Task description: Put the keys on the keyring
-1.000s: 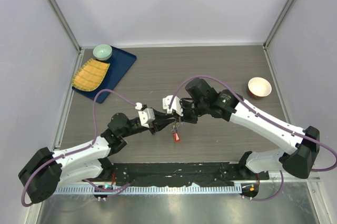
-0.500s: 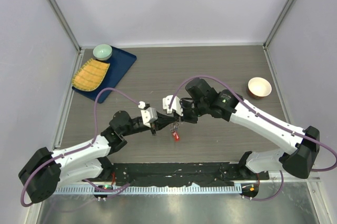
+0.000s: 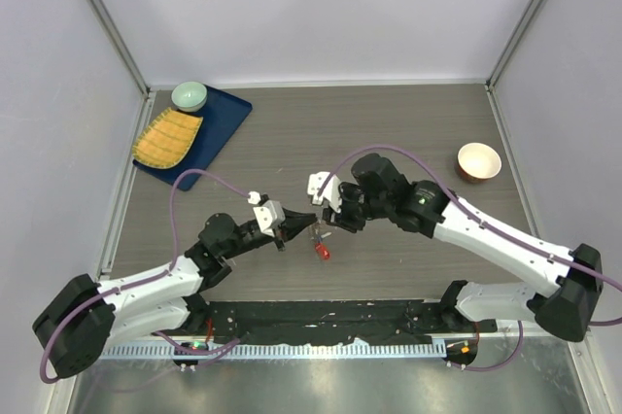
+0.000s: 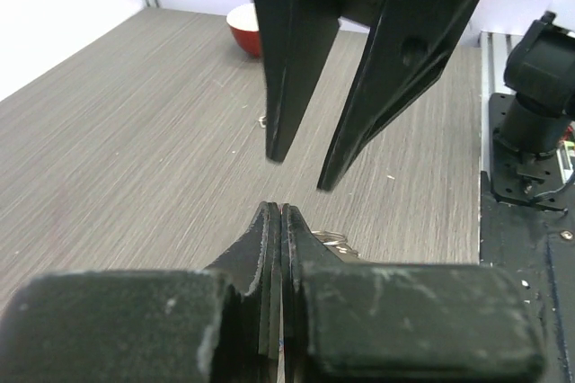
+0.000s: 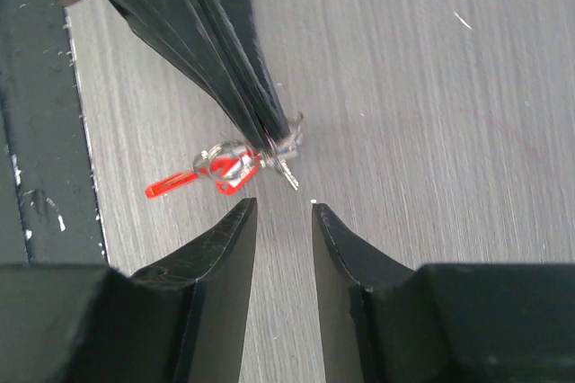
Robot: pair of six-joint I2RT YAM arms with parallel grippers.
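My left gripper (image 3: 309, 223) is shut on the keyring (image 5: 222, 164), a pale metal loop with a red tag (image 5: 176, 184) hanging below it, held well above the table. A small silver key (image 5: 289, 174) hangs at the pinch point. I cannot make out a red-headed key apart from the red tag. In the left wrist view the left gripper (image 4: 280, 212) has its jaws pressed together, with the ring (image 4: 329, 237) peeking out on the right. My right gripper (image 5: 283, 210) is open and empty, its tips a short way from the keyring. It shows in the top view (image 3: 328, 224).
A red-and-white bowl (image 3: 479, 161) stands at the right. A blue tray (image 3: 222, 120) at the back left holds a yellow mat (image 3: 167, 137) and a green bowl (image 3: 190, 95). The black base rail (image 3: 321, 315) runs along the near edge.
My right gripper has drawn back from the keyring and its arm has shifted right and nearer. My left gripper now holds the keyring and has moved slightly right.
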